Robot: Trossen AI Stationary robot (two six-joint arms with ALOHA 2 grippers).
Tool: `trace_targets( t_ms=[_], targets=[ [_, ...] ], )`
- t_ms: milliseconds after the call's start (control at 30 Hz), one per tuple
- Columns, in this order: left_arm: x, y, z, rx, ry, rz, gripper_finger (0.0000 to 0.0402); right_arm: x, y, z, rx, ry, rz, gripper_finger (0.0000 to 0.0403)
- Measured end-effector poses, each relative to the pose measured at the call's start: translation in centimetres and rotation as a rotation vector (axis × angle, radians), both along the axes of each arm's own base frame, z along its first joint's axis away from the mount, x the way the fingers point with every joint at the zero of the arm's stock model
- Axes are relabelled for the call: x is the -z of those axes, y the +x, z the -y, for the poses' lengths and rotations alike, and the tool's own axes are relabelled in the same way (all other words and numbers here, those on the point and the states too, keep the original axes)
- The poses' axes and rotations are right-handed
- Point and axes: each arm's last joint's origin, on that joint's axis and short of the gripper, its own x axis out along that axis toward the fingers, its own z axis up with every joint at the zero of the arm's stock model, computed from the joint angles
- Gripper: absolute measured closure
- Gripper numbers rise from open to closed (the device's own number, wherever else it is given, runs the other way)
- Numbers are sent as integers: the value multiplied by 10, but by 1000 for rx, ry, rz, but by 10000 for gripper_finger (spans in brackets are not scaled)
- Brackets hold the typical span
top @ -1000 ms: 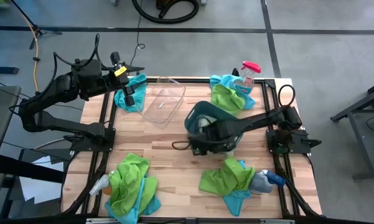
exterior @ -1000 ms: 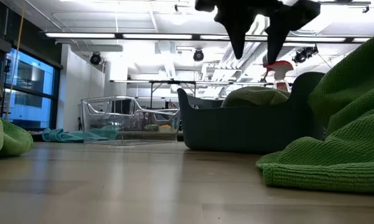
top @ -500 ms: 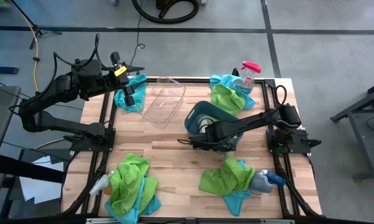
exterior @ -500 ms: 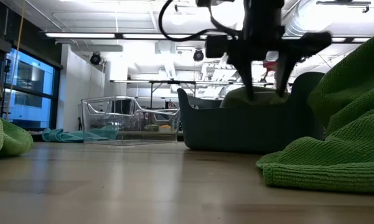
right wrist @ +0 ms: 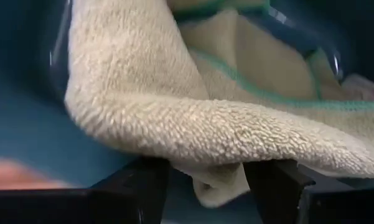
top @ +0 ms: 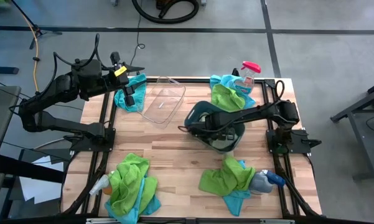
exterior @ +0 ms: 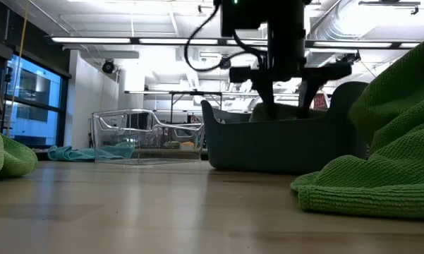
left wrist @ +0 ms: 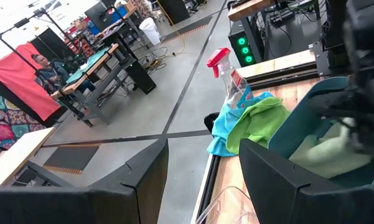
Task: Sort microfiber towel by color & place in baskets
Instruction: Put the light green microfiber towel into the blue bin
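Fuzzy pale towel btwn part-open right hand fingers.

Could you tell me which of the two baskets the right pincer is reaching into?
The dark teal basket mid-table: the right pincer is down inside it, over a pale towel. The clear basket beside it has no pincer in it.

Two baskets sit on the tabletop: one dark teal tub and one clear tub. Four heaps of green and blue towels lie at the corners. Three spray bottles show.
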Motion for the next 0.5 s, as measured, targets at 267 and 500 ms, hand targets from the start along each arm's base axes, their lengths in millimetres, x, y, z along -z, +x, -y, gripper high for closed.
trace_targets(
  t_ms=[267,500],
  targets=[
    [0,0,0,-18,5,-1,216,28,0,32,108,-54,89,210],
    [0,0,0,-19,5,-2,216,60,-9,36,177,-22,143,210]
  ],
)
